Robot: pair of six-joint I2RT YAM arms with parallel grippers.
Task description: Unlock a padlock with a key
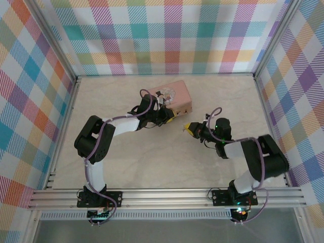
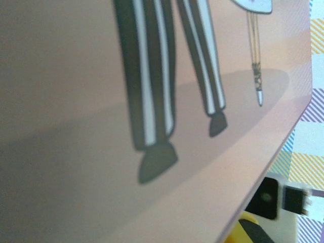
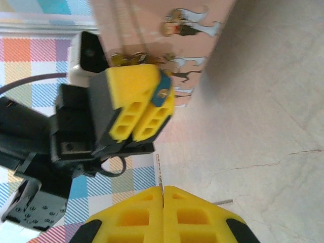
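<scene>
Judging by its size, the padlock (image 3: 164, 92) is light, hard and smooth. It will likely twist or squirt out of a loose pinch, so it wants holding by its flat body, with the key side left free. The key (image 3: 160, 174) looks thin and stiff. It probably bends or pivots easily if pushed off-axis, so it is best gripped at the head with the blade lined up straight before it goes in.

From the right wrist, the left end effector (image 3: 157, 104) is clamped shut on the padlock. Just a sliver of teal shows between its yellow fingers (image 3: 132, 91), close beside the lower edge of the pink tin (image 3: 152, 30). How the padlock is turned I cannot tell.

The right end effector (image 3: 163, 196) has its fingers pressed together, and a fine pale strip pokes out of the seam. I take that strip for the key, pointing towards the padlock but apart from it.

From above, the left end effector (image 1: 166, 114) sits against the tin (image 1: 178, 95). The right end effector (image 1: 191, 129) is near it over the desk (image 1: 152, 162), with a clear gap between the two.
</scene>
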